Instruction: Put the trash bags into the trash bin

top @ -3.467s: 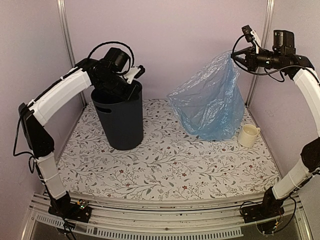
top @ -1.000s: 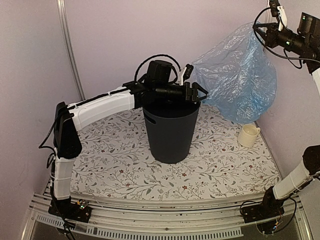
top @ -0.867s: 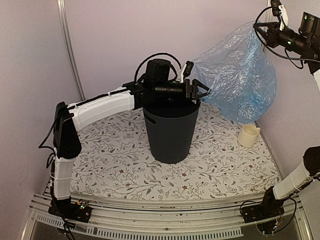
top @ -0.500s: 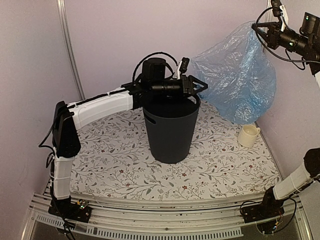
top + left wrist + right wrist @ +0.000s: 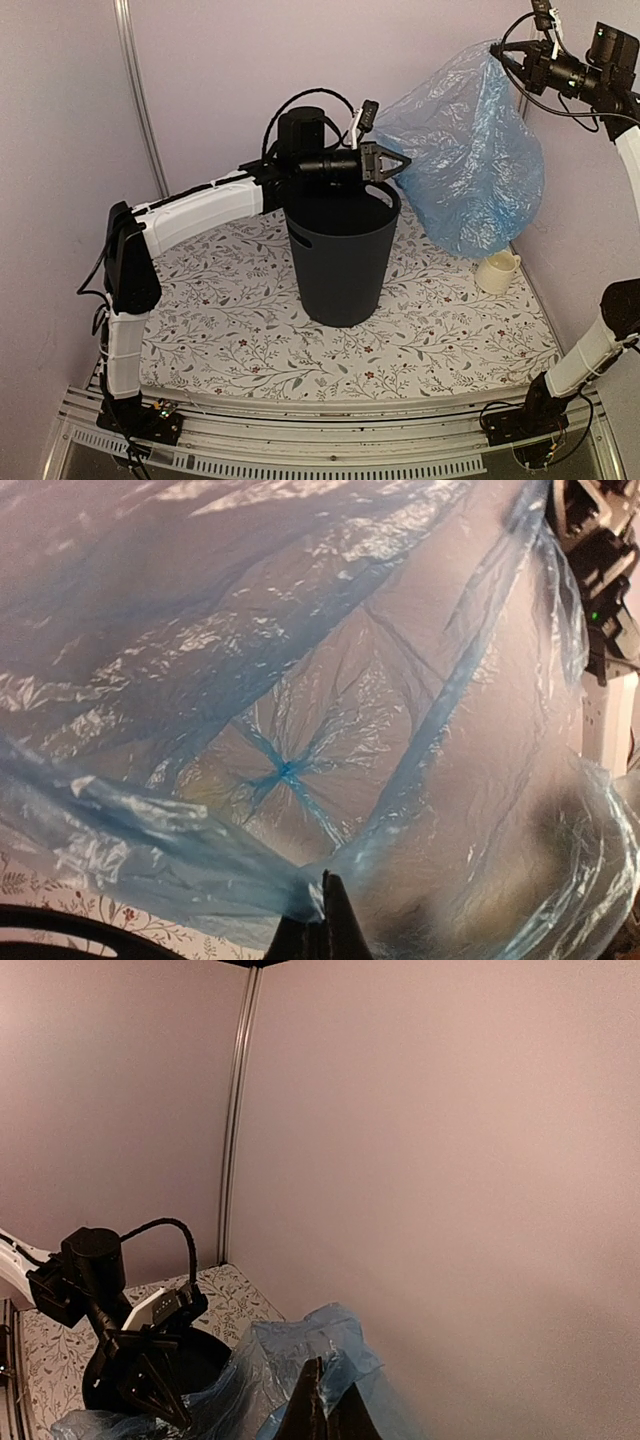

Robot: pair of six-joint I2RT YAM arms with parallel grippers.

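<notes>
The light-blue trash bag (image 5: 470,160) hangs in the air at the back right, stretched between both grippers. My right gripper (image 5: 497,48) is shut on its top edge, high up. My left gripper (image 5: 403,160) is shut on its left edge, just above the far rim of the dark trash bin (image 5: 340,255). In the left wrist view the bag (image 5: 300,680) fills the frame, pinched at my left gripper (image 5: 322,912). In the right wrist view my right gripper (image 5: 325,1400) pinches the bag (image 5: 290,1355), with the bin (image 5: 195,1355) below left.
A small cream mug (image 5: 497,272) stands on the floral table (image 5: 220,330) below the hanging bag, right of the bin. The purple back wall and metal posts are close behind. The right arm (image 5: 600,570) shows through the bag in the left wrist view.
My left gripper, open beside the bag a second ago, has shut on the bag's left edge and risen slightly. The right gripper shifted a little left, and the bag hangs a bit lower.
</notes>
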